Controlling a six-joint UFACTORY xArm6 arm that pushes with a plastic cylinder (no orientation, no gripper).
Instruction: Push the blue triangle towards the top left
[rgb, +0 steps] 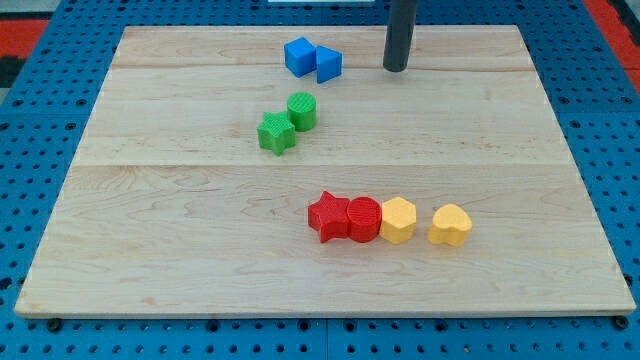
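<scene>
A: End effector? Grasping anything?
B: It's a plain rod that cannot clench; my tip (395, 69) rests on the tabletop (180, 250), right of the blue triangle (328, 64).
A: And the triangle?
B: Touching the blue cube (299, 56) on its left.

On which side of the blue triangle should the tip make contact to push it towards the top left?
Best on the blue triangle's lower-right face, coming from the view's right and slightly below. My tip stands apart at its right. The blue cube touches the triangle's left side, so it will probably be pushed along too.
</scene>
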